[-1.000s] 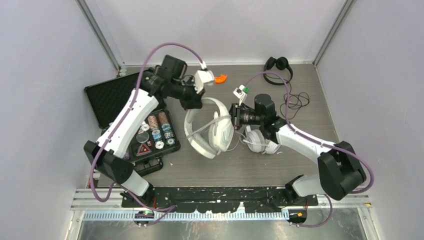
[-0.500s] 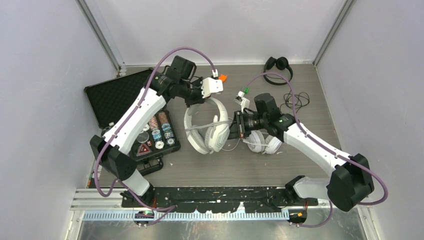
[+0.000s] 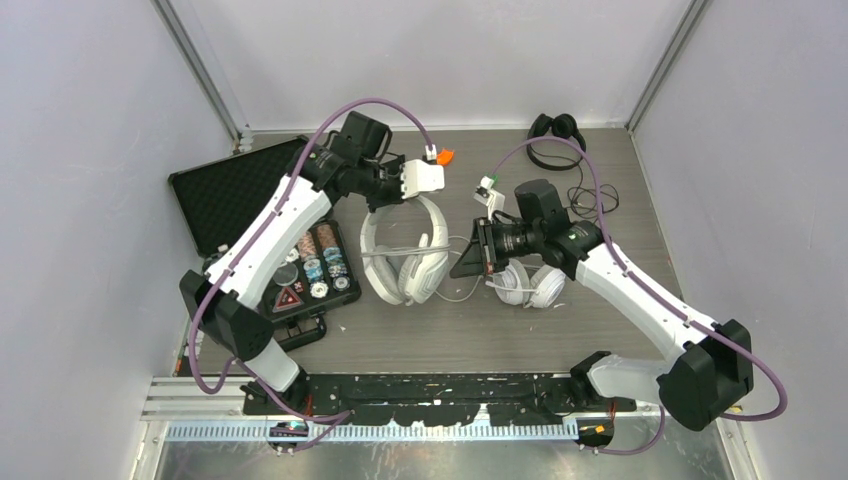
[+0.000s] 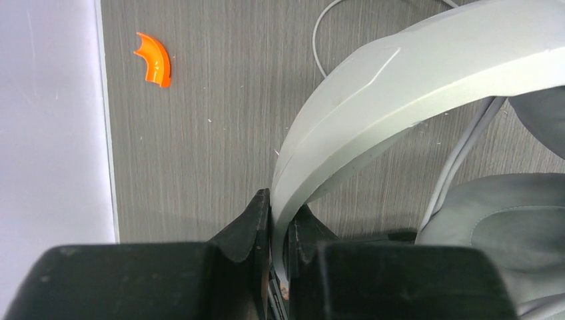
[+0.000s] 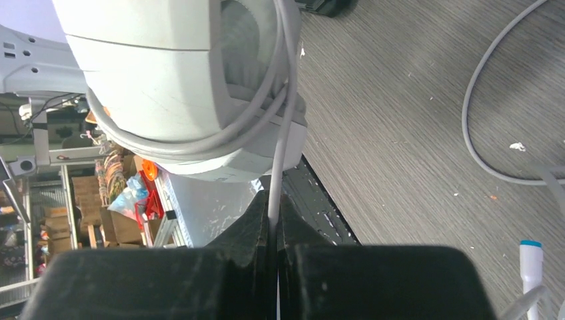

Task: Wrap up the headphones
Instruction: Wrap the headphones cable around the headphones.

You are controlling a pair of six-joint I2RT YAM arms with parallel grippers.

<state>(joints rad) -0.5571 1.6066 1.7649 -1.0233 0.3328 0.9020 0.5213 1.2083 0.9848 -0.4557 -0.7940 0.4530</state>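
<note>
The pale grey headphones [image 3: 405,255] hang above mid-table, their white cable [image 5: 282,127] looped around an ear cup [image 5: 166,73]. My left gripper [image 3: 388,198] is shut on the top of their headband [image 4: 400,73], which passes between my fingertips [image 4: 281,220]. To their right, my right gripper [image 3: 462,266] is shut on that cable, pinched taut just below the ear cup [image 5: 273,213]. The white headphones [image 3: 530,285] lie partly under my right arm. The black headphones [image 3: 556,132] rest at the back right with their black cable [image 3: 592,200] loose.
An open black case [image 3: 225,190] holding poker chips [image 3: 318,262] stands at the left. A small orange piece [image 3: 444,156] lies behind the grey headphones. A white plug with a blue tip [image 5: 530,263] lies near my right gripper. Walls close in on three sides.
My left gripper has rotated and turned the grey headphones more upright, shifting them slightly left. My right arm has moved right and nearer, keeping hold of the cable.
</note>
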